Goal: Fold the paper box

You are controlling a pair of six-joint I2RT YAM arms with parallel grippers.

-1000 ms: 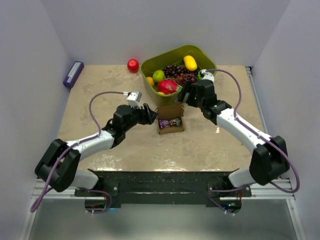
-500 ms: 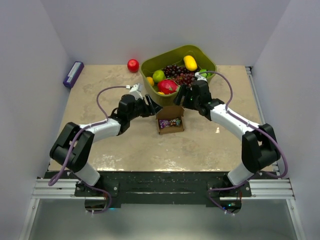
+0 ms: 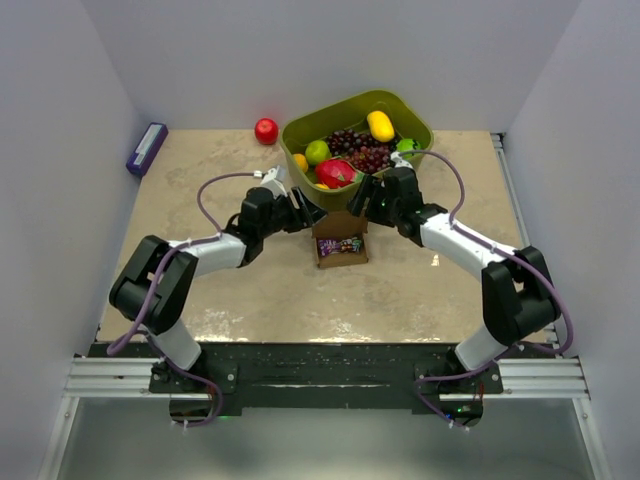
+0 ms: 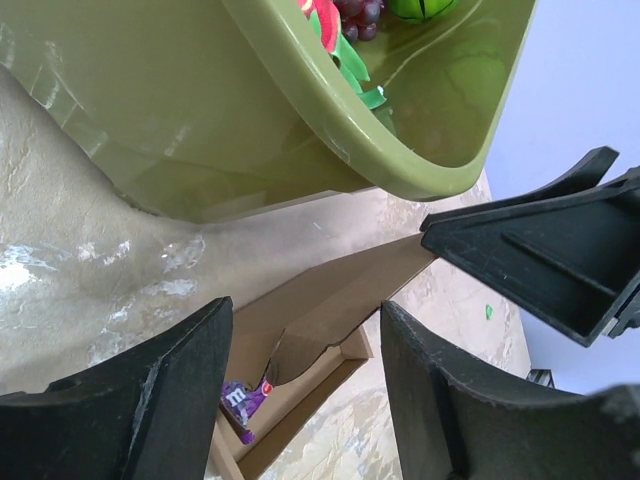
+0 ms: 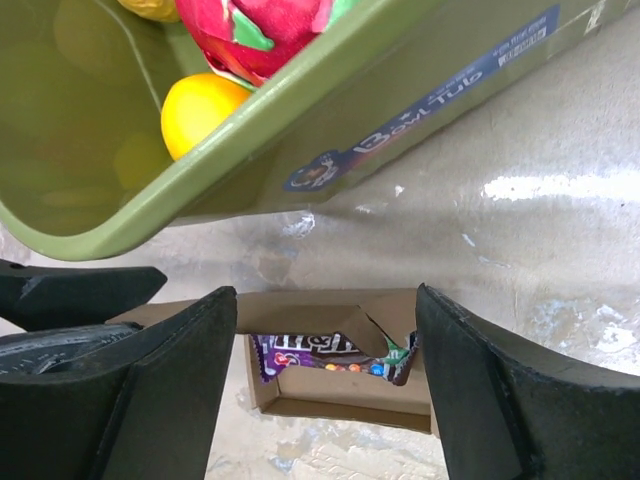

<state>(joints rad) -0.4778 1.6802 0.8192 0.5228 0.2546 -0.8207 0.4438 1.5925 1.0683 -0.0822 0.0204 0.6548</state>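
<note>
Two released tools are flanking the paper box, which is sitting open on the bench just beside the green bin, the left tool hovering off its left end and the right tool off its right, along its long axis, equally near.

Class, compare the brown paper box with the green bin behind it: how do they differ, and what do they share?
The paper box is brown cardboard; the green bin is plastic. The box is far smaller than the bin. The box holds a candy packet; the bin holds fruit. Both stand open-topped.
</note>
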